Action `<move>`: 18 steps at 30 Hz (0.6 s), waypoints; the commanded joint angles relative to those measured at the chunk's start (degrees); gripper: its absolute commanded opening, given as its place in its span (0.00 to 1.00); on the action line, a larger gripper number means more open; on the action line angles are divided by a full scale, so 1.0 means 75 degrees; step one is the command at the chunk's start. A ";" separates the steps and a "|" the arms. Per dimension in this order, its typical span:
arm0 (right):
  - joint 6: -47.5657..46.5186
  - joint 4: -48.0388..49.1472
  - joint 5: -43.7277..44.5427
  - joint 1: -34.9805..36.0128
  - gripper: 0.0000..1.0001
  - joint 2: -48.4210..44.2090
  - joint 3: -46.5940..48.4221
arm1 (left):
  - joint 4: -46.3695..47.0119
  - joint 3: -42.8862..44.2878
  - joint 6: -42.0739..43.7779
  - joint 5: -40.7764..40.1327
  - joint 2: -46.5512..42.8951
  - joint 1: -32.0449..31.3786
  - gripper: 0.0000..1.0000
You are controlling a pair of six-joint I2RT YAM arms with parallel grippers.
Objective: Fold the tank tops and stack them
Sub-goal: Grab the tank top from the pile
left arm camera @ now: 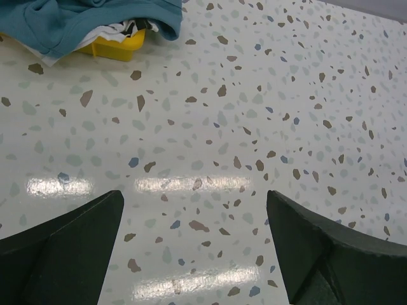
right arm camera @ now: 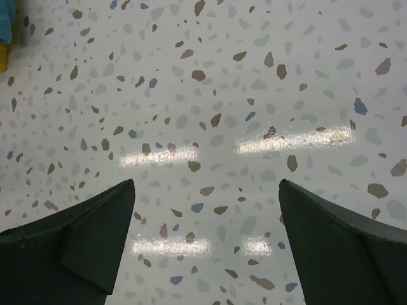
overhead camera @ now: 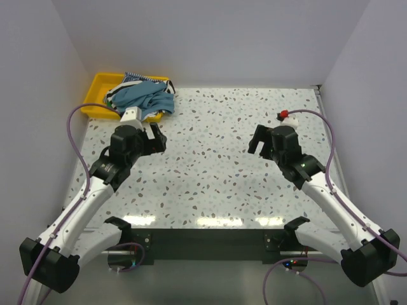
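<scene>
since the tank tops are all bunched in one heap in the yellow tray at the far left corner, nothing of the task looks done: no top is laid flat, none is folded, no stack is started. the teal-blue tank top lies on top of the heap and spills over the tray's near rim toward the table. a black-and-white striped top peeks out behind it, and a bit of striped cloth shows under the teal in the left wrist view. any other tops are buried, can't make them out.

the left gripper hovers just on the near side of the tray, near the overhanging teal cloth but apart from it. its jaws are spread wide with nothing between them; the left wrist view shows only speckled table between its fingers. no top lies out on the open table.

the right gripper hangs over the right half, well apart from the heap. its jaws are also spread wide and it holds nothing; its fingers frame only table.

my read of what's left is everything: pull the tops out one at a time, spread, fold, stack. the left arm looks better placed for a first grab at the teal one.
</scene>
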 commanded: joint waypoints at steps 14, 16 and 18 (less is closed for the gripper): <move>-0.0027 0.0121 -0.0237 -0.0015 0.99 -0.0222 -0.0068 | 0.0318 0.1973 -0.1063 -0.1941 0.1918 0.0468 0.94; 0.0055 0.0203 -0.0482 -0.0015 0.99 -0.0175 -0.0045 | 0.0517 0.2255 -0.1274 -0.2070 0.2610 0.0993 0.90; 0.0090 0.0250 -0.0659 -0.0015 0.99 -0.0081 0.0025 | 0.0892 0.2372 -0.1554 -0.2024 0.2985 0.1405 0.88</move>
